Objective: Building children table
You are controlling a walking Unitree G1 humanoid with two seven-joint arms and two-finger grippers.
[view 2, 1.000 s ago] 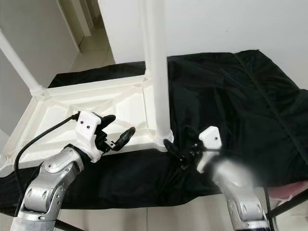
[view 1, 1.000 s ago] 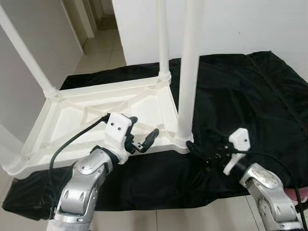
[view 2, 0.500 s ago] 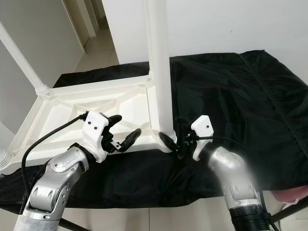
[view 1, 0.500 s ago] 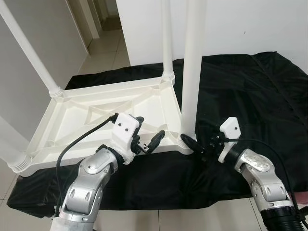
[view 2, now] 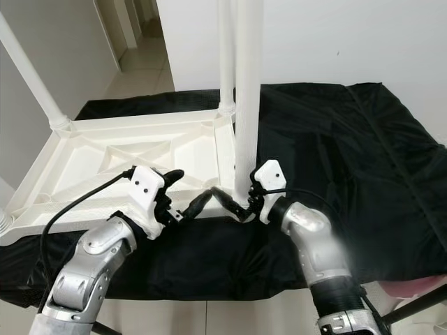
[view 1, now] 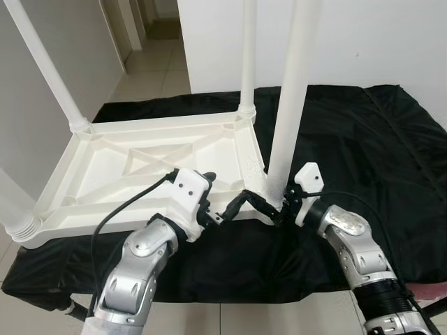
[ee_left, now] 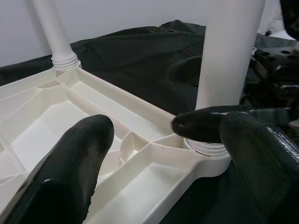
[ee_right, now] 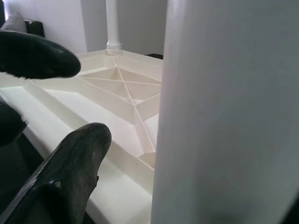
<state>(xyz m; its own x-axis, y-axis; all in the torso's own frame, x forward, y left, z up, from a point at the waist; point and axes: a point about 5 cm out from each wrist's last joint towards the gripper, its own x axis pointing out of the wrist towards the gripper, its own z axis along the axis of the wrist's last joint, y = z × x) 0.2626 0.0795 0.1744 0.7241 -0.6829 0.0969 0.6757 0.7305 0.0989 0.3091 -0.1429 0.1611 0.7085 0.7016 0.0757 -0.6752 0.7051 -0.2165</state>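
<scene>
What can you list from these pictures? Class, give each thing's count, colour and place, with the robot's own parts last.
tabletop: one, white, upside down on the cloth, ribbed underside up.
legs: four, white, standing up from the tabletop's corners.
cloth: one, black, spread under the tabletop.
floor: pale tiles, beyond the cloth.
wall: white, behind the cloth.
cables: two, black, one running to each wrist.
left gripper: one, black, jaws open over the tabletop's near edge.
right gripper: one, black, jaws open at the base of the near right leg.
</scene>
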